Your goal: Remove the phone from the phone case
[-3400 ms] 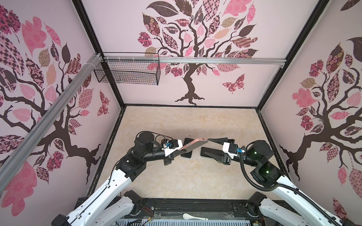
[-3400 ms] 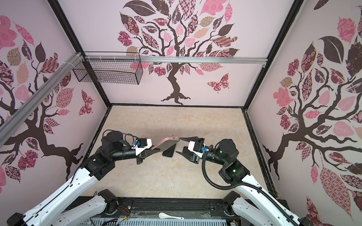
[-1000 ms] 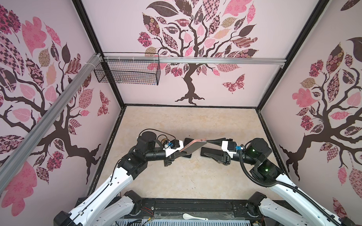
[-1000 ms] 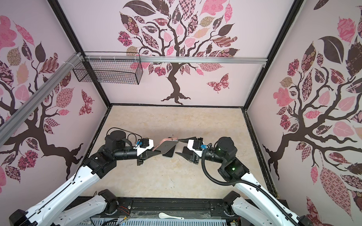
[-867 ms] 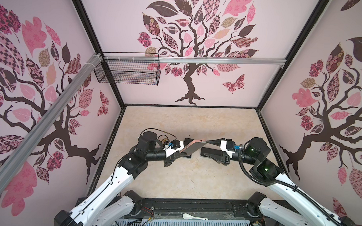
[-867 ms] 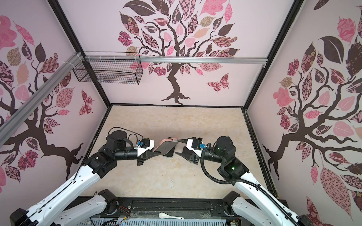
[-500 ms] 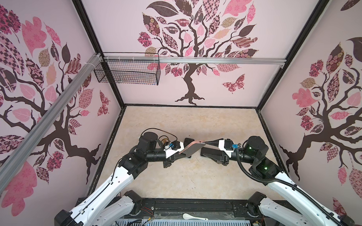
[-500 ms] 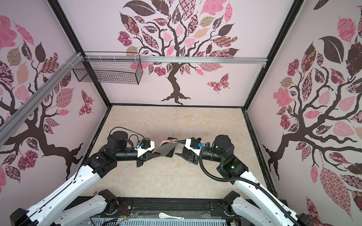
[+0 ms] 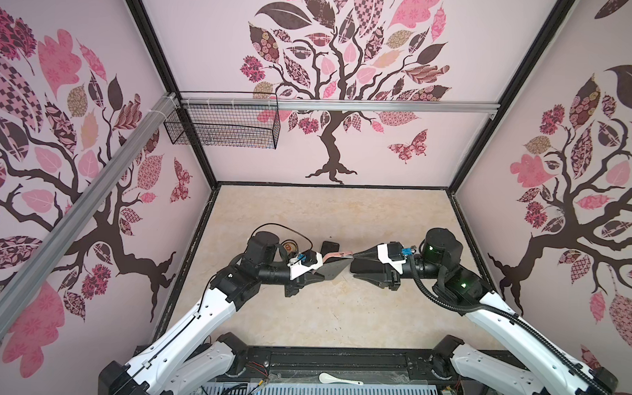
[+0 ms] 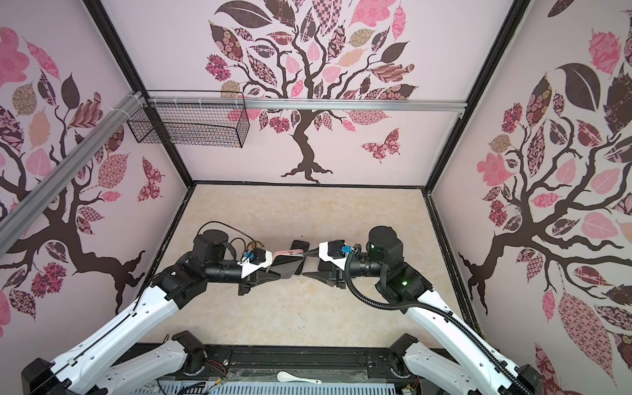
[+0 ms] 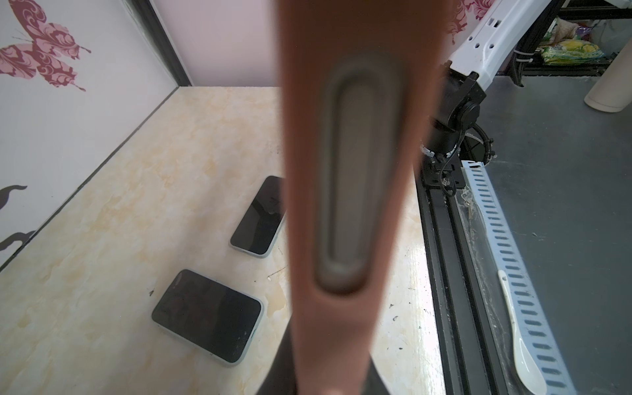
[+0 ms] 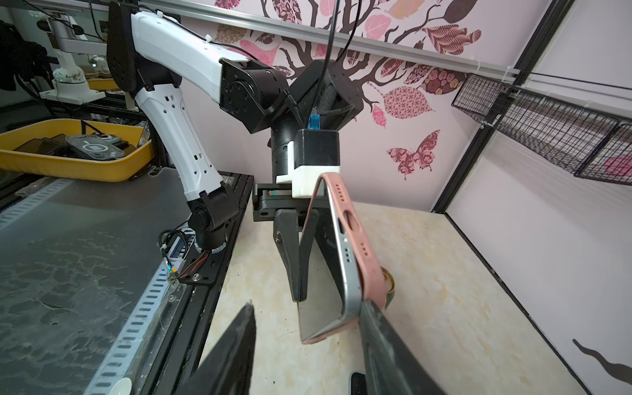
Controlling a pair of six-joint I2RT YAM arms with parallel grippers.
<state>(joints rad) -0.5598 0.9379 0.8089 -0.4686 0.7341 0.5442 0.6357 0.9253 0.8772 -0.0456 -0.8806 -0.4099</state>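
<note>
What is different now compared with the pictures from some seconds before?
The right gripper advanced left toward the phone; its jaws stand open around the phone's corner, one finger touching the pink case. Unchanged: the left gripper stays shut on the phone, which remains in the case.

Pale pink walls (image 9: 236, 166) carry dark tree and butterfly decals (image 9: 332, 148). A black wire basket (image 9: 223, 128) hangs from an aluminium rail (image 9: 383, 106) above the beige marbled counter (image 9: 325, 213).

Beige tabletop (image 11: 119, 212), two dark phones (image 11: 208, 316)
</note>
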